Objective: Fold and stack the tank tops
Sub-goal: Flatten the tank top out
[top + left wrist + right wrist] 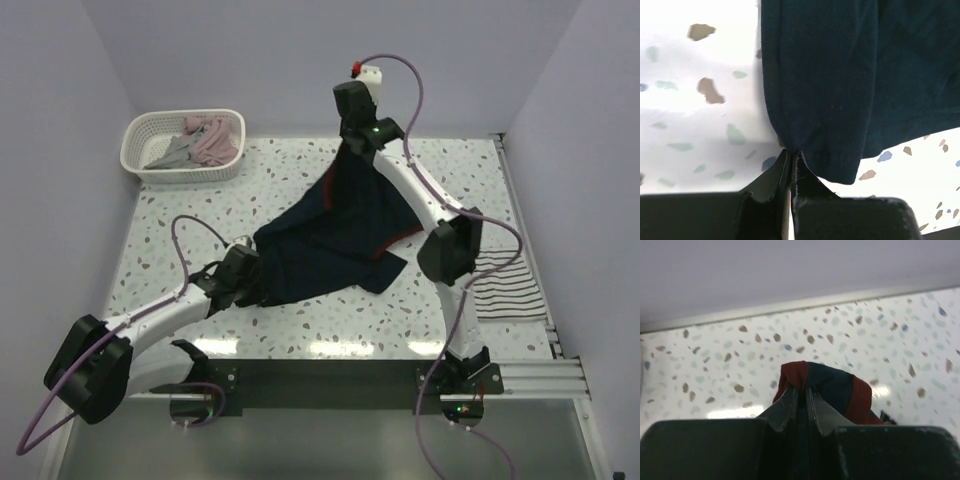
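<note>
A dark navy tank top (335, 235) with red trim is stretched across the middle of the table between both arms. My left gripper (250, 272) is shut on its hem corner (790, 142) at the near left, low over the table. My right gripper (357, 140) is raised at the back and shut on a red-trimmed strap (805, 382), so the cloth hangs down from it in a cone. A white tank top with thin dark stripes (505, 290) lies folded at the right edge of the table, partly behind the right arm.
A white basket (150, 168) at the back left corner holds pinkish and grey tank tops (200, 142). The speckled table (300, 165) ends in a rail on the right side (530, 240). Walls close off the left, back and right.
</note>
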`<action>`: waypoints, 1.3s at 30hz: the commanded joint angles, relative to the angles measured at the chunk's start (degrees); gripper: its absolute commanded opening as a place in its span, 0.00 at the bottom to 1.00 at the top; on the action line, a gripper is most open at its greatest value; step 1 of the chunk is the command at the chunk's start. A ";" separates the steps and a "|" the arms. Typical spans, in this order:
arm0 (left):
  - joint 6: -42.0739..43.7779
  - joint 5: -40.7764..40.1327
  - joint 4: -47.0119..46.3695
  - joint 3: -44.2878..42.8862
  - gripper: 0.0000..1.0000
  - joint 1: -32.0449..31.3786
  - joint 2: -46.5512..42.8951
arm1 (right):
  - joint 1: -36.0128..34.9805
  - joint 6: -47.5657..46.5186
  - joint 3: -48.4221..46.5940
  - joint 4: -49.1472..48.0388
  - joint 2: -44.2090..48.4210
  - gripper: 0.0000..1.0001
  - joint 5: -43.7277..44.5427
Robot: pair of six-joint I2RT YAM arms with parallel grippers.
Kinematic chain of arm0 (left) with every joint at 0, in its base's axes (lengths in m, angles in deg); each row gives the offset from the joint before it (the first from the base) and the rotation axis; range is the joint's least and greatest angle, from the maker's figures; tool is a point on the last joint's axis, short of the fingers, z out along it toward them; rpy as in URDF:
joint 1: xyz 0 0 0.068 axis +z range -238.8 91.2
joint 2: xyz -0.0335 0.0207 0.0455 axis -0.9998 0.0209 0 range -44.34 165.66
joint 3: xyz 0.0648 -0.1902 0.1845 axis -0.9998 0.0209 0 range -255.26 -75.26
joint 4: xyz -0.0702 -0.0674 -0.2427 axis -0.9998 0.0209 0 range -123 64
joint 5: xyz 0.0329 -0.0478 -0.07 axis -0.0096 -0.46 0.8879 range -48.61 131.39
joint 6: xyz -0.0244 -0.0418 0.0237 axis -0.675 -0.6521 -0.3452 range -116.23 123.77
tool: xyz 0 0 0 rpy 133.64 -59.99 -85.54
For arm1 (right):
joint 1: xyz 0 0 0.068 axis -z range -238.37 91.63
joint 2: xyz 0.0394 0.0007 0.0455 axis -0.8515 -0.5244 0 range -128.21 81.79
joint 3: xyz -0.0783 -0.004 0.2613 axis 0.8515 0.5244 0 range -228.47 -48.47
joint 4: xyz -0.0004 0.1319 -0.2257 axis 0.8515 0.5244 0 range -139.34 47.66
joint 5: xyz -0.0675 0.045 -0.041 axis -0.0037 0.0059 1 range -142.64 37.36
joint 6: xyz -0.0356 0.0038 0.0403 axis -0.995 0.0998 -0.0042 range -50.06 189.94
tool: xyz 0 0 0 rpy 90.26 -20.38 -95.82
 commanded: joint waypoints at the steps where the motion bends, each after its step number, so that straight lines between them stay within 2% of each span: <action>1: 1.64 -4.87 8.45 -3.27 0.00 -0.12 -4.84 | -1.16 -9.47 -19.26 0.21 -13.06 0.10 -6.25; 3: 1.73 -4.70 11.35 -4.50 0.00 -0.12 -6.77 | -1.16 -10.26 -23.07 -1.25 -15.71 0.17 -9.68; 4: 1.82 -4.78 12.23 -4.85 0.00 -0.12 -7.30 | -1.25 -10.44 -21.34 -2.75 -14.77 0.23 -10.47; 6: 2.08 -5.05 14.69 -6.26 0.00 -0.12 -8.80 | -1.25 -10.44 -11.96 -7.50 -11.44 0.34 -11.53; 7: 2.26 -4.87 15.48 -6.96 0.00 -0.12 -9.58 | -1.16 -9.66 -5.92 -8.64 -7.76 0.54 -10.93; 10: 2.96 -4.70 16.45 -8.36 0.00 -0.12 -9.77 | -1.16 -7.90 0.01 -8.13 -0.99 0.85 -9.43; 13: 4.01 -6.44 19.69 -10.91 0.00 -0.12 -9.76 | -1.16 -3.26 5.47 -1.64 4.56 0.86 -5.92; 16: 4.11 -6.72 22.33 -12.58 0.00 0.06 -10.99 | -1.16 1.93 16.17 3.11 14.13 0.82 -3.98; 17: 3.93 -6.72 22.95 -13.29 0.00 0.23 -11.08 | -1.16 3.00 23.69 3.64 19.81 0.81 -3.54; 19: 3.75 -6.98 24.27 -15.74 0.00 1.02 -10.74 | -1.25 6.33 31.81 3.56 25.47 0.80 -3.45; 20: 3.58 -7.33 25.67 -16.45 0.00 1.55 -10.56 | -1.16 7.39 39.68 2.95 28.02 0.80 -3.71; 21: 3.84 -7.33 26.12 -17.07 0.00 2.16 -10.47 | -1.16 8.45 43.67 2.69 33.27 0.80 -3.71; 23: 4.36 -6.63 26.82 -17.86 0.00 4.88 -10.64 | -1.16 11.00 54.28 1.55 37.34 0.79 -6.25; 24: 5.85 -5.85 26.56 -17.86 0.00 6.11 -10.82 | -1.16 11.70 57.22 0.41 40.84 0.76 -7.65; 26: 7.79 -3.21 26.21 -17.95 0.00 11.03 -10.82 | -1.16 12.76 64.67 -0.74 42.72 0.73 -10.38; 29: 10.69 -0.04 25.68 -18.13 0.00 15.61 -10.12 | -1.16 12.68 69.01 -1.53 43.16 0.72 -12.23; 39: 13.24 3.39 24.54 -21.47 0.00 24.67 -7.84 | -1.16 12.06 73.15 -5.74 35.79 0.62 -17.85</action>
